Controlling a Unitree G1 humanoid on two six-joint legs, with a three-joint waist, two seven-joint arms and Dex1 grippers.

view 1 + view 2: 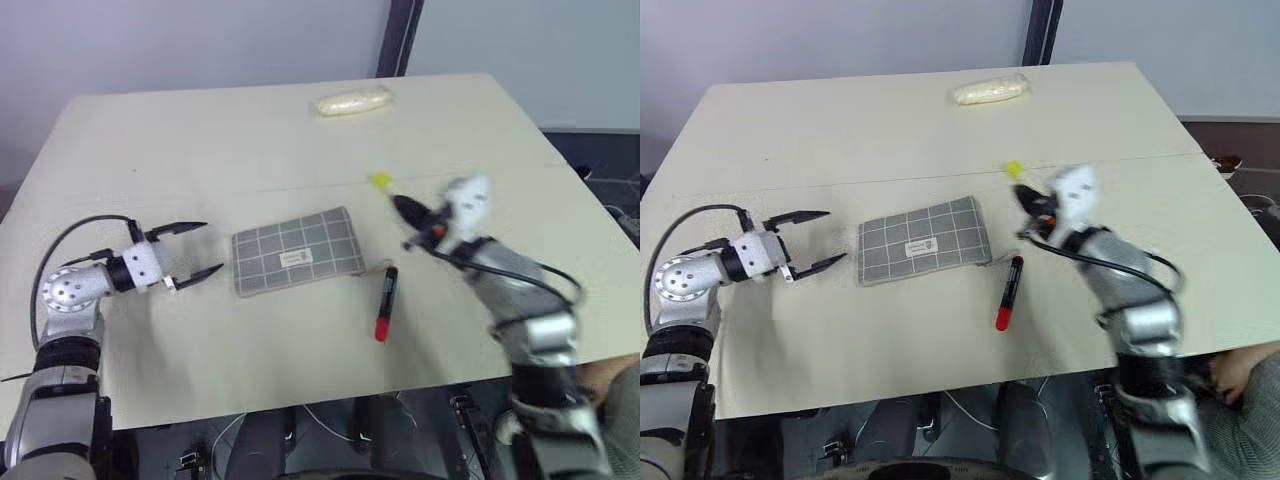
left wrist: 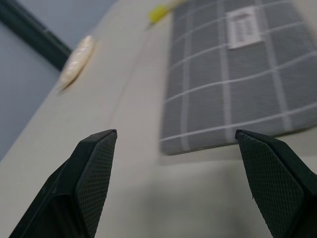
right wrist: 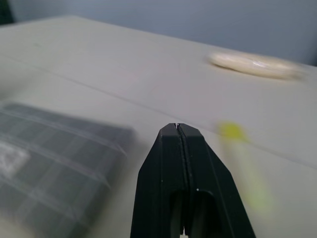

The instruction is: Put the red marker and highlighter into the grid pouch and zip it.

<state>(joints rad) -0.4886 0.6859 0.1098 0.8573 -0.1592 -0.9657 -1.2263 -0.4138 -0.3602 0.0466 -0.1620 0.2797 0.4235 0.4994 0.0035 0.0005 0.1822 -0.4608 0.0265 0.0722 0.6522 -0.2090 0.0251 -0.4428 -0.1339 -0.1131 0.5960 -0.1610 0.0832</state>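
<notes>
Left gripper [image 1: 195, 249]: fingers spread wide, nothing between them; hovering level over the worktop, tips aimed at the short left edge of the grid pouch, just beside it and not touching.
Left gripper, wrist view: both black fingertips [image 2: 99, 148] well apart, framing the pouch's near corner and bare worktop.
Right gripper [image 3: 177, 130]: fingers pressed together, nothing clamped; blurred in the head views, tip at about 2 o'clock of the grid pouch.
Right gripper vs highlighter: tip hovering higher than the highlighter, not touching it.
Highlighter [image 1: 381, 181]: lying on the worktop at 1 o'clock of the grid pouch, near its far right corner; only the bright yellow end shows clearly, the rest blurred or covered by the right gripper.
Grid pouch [image 1: 297, 251]: flat on the worktop near its middle, grey with white grid lines, white centre label up; long side running roughly 9 to 3 o'clock, slightly skewed.
Zipper state: cannot tell.
Red marker [image 1: 385, 301]: lying on the worktop at 4 o'clock of the grid pouch, near its right short edge; red end toward 6 o'clock, black barrel toward 12.
Wrapped cream packet [image 1: 352, 101]: at 12 o'clock, near the far edge of the worktop, well apart from everything else.
Worktop [image 1: 200, 140]: pale cream surface.
</notes>
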